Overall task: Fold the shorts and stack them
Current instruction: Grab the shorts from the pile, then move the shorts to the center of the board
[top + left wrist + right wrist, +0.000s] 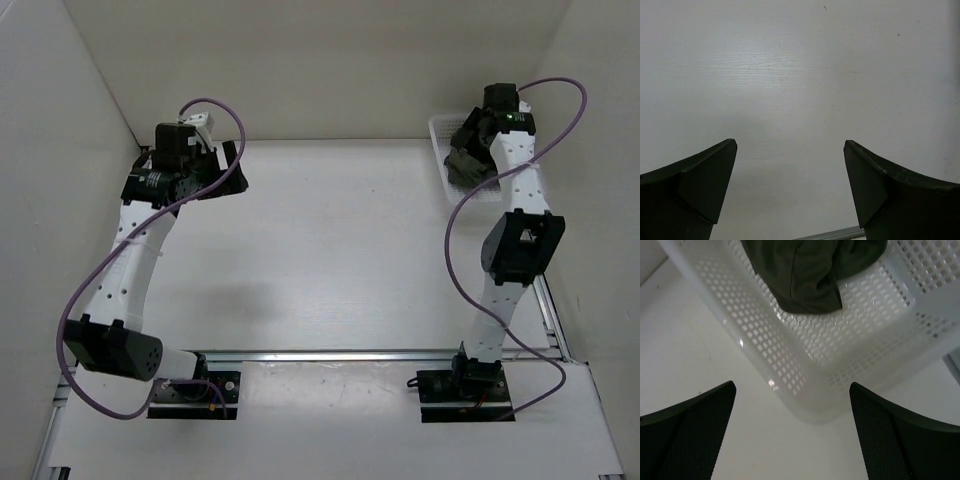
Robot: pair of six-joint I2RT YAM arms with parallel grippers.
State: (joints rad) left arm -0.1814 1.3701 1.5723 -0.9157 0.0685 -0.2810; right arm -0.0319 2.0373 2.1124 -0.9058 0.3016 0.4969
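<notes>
The dark olive-green shorts [810,270] lie crumpled inside the white mesh basket [790,355] at the far right of the table, and show in the top view [462,168] too. My right gripper [792,386] is open and empty, hovering above the basket's near corner, short of the shorts; in the top view [468,137] it is over the basket [438,128]. My left gripper [790,142] is open and empty over bare white table; in the top view [228,172] it is at the far left, far from the shorts.
White walls enclose the table on the left, back and right. A metal rail [350,355] runs across the near edge between the arm bases. Purple cables loop off both arms. The right arm partly hides the basket in the top view.
</notes>
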